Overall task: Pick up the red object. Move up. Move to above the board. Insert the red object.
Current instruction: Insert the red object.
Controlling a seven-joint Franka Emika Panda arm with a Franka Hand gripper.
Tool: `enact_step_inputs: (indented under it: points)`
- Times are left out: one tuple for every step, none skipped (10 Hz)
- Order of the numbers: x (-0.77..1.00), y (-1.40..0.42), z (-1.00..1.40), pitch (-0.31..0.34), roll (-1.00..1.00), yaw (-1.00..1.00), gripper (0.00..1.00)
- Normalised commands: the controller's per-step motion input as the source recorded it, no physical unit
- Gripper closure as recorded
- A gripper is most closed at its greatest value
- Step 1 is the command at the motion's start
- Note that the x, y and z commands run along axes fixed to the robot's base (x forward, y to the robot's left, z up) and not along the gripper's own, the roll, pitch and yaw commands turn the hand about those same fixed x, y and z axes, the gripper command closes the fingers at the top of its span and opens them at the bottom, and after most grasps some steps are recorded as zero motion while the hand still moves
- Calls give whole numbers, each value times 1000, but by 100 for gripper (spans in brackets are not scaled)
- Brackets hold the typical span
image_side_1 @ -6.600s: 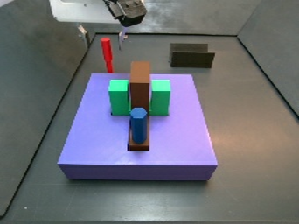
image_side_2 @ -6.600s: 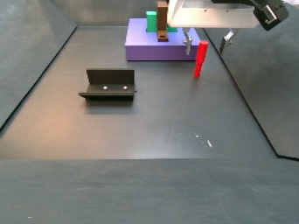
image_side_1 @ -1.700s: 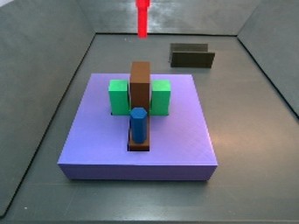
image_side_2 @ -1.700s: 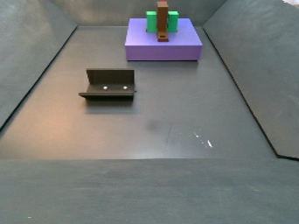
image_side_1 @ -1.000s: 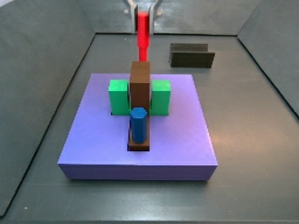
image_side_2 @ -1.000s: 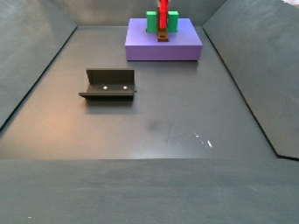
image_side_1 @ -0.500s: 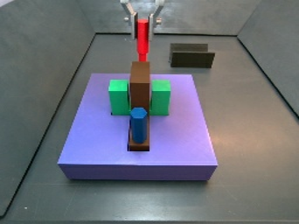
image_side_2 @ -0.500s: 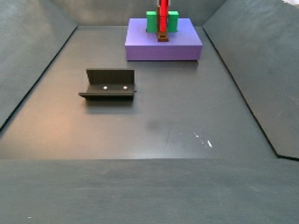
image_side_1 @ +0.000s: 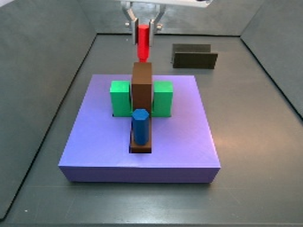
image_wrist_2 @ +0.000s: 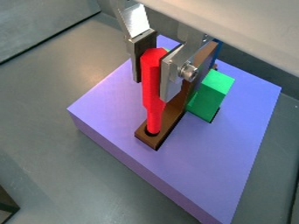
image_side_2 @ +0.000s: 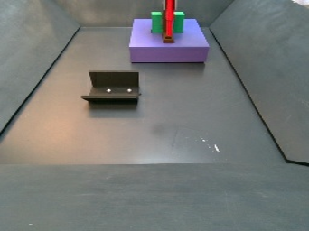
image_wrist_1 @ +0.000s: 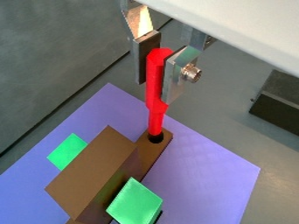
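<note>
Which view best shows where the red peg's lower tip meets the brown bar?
A wrist view: the red object, held by the gripper, reaches the hole at the brown bar end. Both side views show it upright above the board, tip contact unclear.

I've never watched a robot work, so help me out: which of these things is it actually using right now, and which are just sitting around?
In use:
- gripper, above the board, shut on the red object
- red object, lower tip at the hole in the brown bar
- board

Sitting around:
- blue hexagonal peg, standing in the bar's other end
- green blocks
- fixture, on the floor
</note>
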Motion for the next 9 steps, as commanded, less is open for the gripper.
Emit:
enact_step_inputs:
  points:
    - [0, 0, -57, -21, -154, -34, 100]
    - [0, 0, -63, -29, -150, -23, 100]
    - [0, 0, -74, -24, -144, -17, 100]
    - [0, 0, -80, -20, -141, -11, 100]
    - [0, 0, -80, -20, -136, -11, 100]
    - [0, 0, -86, -7, -124, -3, 100]
    - [0, 0, -80, -3, -111, -3, 100]
    - [0, 0, -89, -10, -113, -11, 100]
    - [0, 0, -86, -6, -114, -11, 100]
